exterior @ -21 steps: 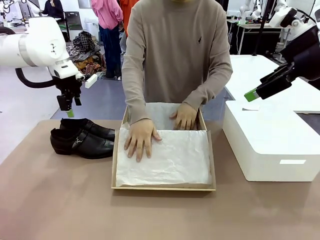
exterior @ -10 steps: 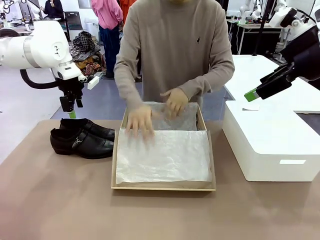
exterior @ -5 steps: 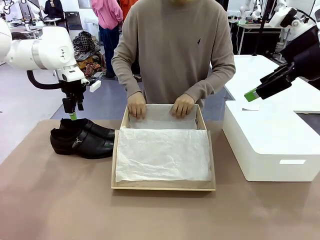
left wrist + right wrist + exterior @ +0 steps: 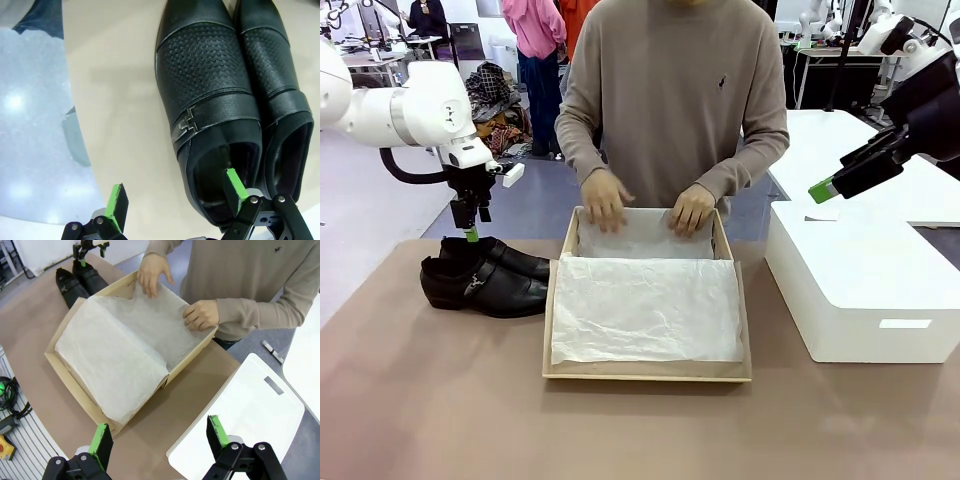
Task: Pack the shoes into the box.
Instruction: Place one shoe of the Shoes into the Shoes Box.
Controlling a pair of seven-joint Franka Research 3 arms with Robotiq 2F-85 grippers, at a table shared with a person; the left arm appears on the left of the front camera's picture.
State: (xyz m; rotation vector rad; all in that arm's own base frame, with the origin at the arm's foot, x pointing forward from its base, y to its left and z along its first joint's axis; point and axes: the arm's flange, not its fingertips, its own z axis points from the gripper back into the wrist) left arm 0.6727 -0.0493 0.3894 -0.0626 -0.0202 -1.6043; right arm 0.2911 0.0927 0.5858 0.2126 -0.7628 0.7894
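Note:
Two glossy black shoes (image 4: 485, 280) lie side by side on the table, left of the tan box (image 4: 548, 330). My left gripper (image 4: 471, 233) hangs open just above the heel end of the far shoe. In the left wrist view one green pad (image 4: 235, 185) is over that shoe's (image 4: 210, 100) opening and the other is outside it, over the table; the second shoe (image 4: 275, 75) lies alongside. White tissue paper (image 4: 650, 310) covers the box. The person's hands (image 4: 603, 200) rest on the paper at its far end. My right gripper (image 4: 160, 436) is open, high over the right side.
A large white rectangular box (image 4: 865, 290) stands right of the tan box, below my right arm. The person stands at the far table edge behind the box. The shoes (image 4: 80, 282) and the left gripper (image 4: 89, 250) appear far off in the right wrist view.
My left gripper has moved right and down to the far shoe's heel. The person's hands have left the flat tissue and moved to the box's far end. The right arm is unchanged.

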